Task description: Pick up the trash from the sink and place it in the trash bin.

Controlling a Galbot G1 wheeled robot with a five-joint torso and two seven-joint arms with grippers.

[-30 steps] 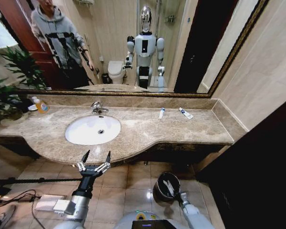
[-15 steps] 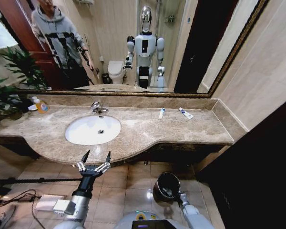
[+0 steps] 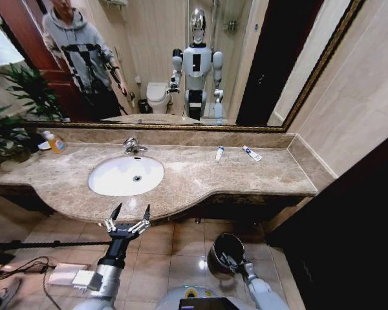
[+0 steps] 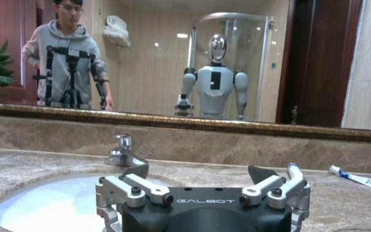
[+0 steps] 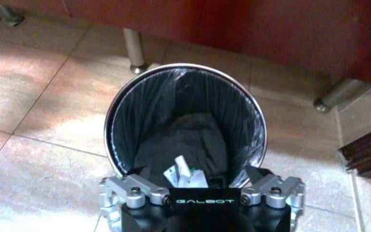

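**Right gripper over the bin, two tubes left on the table**

The right gripper (image 5: 198, 181) hangs just above the near edge of the trash bin (image 5: 118, 123), jaws spread apart; white trash (image 5: 180, 173) lies inside on the black liner, just beyond the gripper. In the head view the same gripper (image 3: 231, 261) sits over the bin (image 3: 215, 248), on the floor below the table's front edge. The left gripper (image 3: 127, 223) is held in front of the table, level with its edge, fingers wide open and holding nothing.

The sink (image 3: 103, 187) looks bare — no item visible in the basin. Two white tubes with blue marks remain on the table to its right: one (image 3: 218, 153) near the back ledge, the other (image 3: 251, 153) just beyond it toward the corner.

Risks, as judgement:
- The white piece lies near the bin's near wall, right below the open jaws. A careless lift could snag the liner and drag it, or tip the small, light bin.
- The tubes lie well apart from both grippers, near the back ledge. A reach there could brush the faucet (image 3: 132, 146) or roll a tube away along the polished stone.
- The mirror (image 3: 181, 64) repeats the robot and the room; its reflections are no guide to depth.

Surface: beige marble, glossy, curved front edge. A yellow soap bottle (image 3: 54, 142) and a plant (image 3: 13, 110) stand at the far left. Floor of beige tile, with cables (image 3: 26, 261) lying on the left side.
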